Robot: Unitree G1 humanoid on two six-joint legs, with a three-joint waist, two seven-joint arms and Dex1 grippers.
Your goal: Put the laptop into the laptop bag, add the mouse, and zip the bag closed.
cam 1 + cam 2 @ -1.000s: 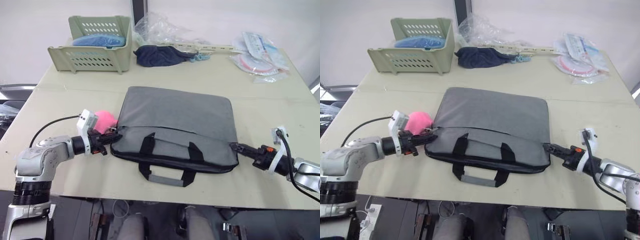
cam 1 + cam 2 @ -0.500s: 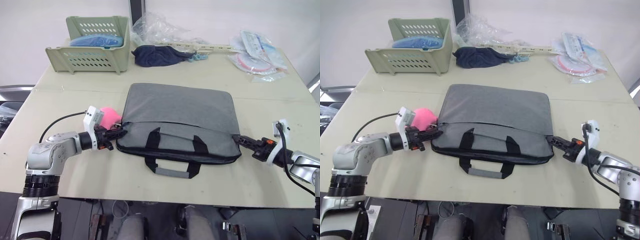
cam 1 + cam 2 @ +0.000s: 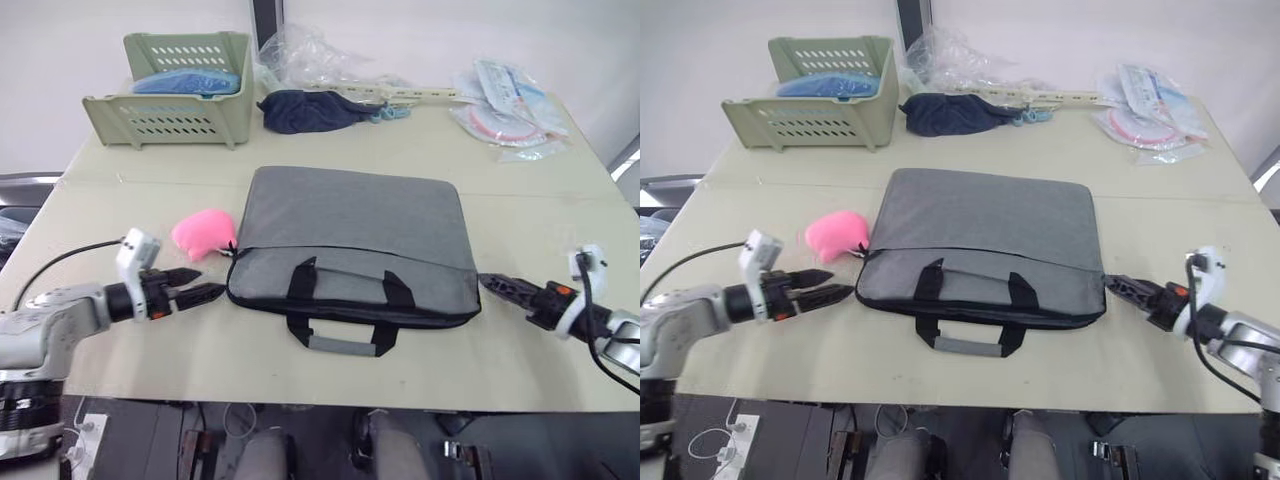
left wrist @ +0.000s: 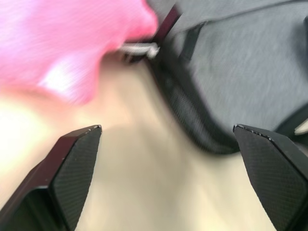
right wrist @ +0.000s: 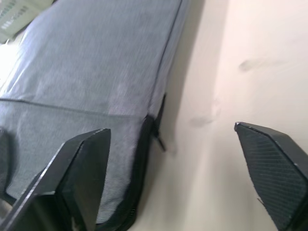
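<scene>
Black fingers of the left gripper (image 3: 190, 293) stand spread apart with nothing between them, just off the laptop bag's (image 3: 352, 240) left end, tips aimed at that near corner but not touching. Right gripper (image 3: 497, 285) mirrors it at the bag's right end: wide open in its wrist view, empty, tips just beside the corner, one finger overlapping the bag in that view. From there outward: grey fabric bag lies flat mid-table, handles (image 3: 345, 318) toward the robot, seam line looks drawn shut end to end, though zipper teeth are too fine to confirm. A small metal pull (image 4: 139, 48) shows at the left corner in the left wrist view, next to the pink soft blob (image 3: 203, 233) that sits touching or nearly touching the bag's left edge. No laptop or mouse lying loose beside the bag; judging by that plus the closed-looking seam, both are probably inside and zipping is done or nearly so. Left to do, at most: verify the zip is fully home. Beyond the bag's far edge: green basket (image 3: 170, 95), navy cloth bundle (image 3: 308, 110), plastic packets (image 3: 505, 100).
</scene>
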